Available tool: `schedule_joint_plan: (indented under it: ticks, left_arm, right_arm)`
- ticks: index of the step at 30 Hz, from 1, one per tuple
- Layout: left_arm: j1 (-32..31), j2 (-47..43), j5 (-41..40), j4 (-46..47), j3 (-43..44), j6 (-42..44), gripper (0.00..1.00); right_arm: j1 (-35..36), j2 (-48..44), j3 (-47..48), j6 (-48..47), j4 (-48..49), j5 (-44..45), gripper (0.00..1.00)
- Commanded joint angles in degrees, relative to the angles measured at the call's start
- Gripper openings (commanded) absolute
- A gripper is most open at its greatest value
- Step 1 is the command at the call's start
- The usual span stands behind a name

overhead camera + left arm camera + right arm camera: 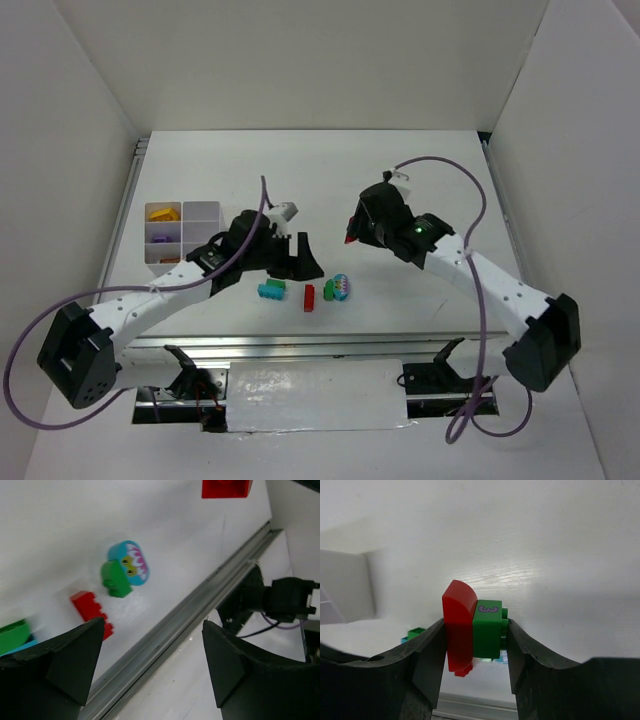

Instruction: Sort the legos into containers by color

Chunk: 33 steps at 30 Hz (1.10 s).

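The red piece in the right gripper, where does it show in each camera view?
Top external: red piece just right of centre.
Left wrist: red piece at the top edge, cut off.
Right wrist: red piece at centre, clamped beside a green piece.
Shared landmark: teal-and-green brick.

green brick [12, 636] blurred, cut off — tray [183, 233] partly arm-hidden
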Motion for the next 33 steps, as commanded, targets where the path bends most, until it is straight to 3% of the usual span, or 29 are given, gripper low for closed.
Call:
schedule_joint_plan:
  ticks: [1,11,15,23,27,33]
  left_arm:
    - [-5.48,2.63,-2.36,9.40,4.74,-0.16,0.90]
    - [-11.30,3.35,-11.77,23.82,4.83,-6.50,0.88]
    - [-11.74,3.35,-17.13,26.64,4.40,-8.78,0.82]
    - [-11.74,6.07,-15.31,28.57,6.06,-9.58,0.73]
    - [-11.74,7.92,-14.25,28.93,6.33,-10.37,0.60]
    - [-11.74,7.92,-12.23,31.82,5.63,-10.63,0.50]
  right_arm:
    - [1.44,-6.80,-0.39,3.20,-2.23,0.88,0.03]
    - [5.92,-13.50,-1.54,6.46,-2.85,3.34,0.02]
    - [7.33,-15.17,-2.24,7.69,-1.88,3.69,0.02]
    - [9.00,-15.26,-1.80,8.05,-1.35,3.78,0.02]
    - [9.44,-15.61,-2.06,8.13,-0.21,3.26,0.02]
    - [9.79,-15.08,-2.77,8.40,1.37,1.85,0.02]
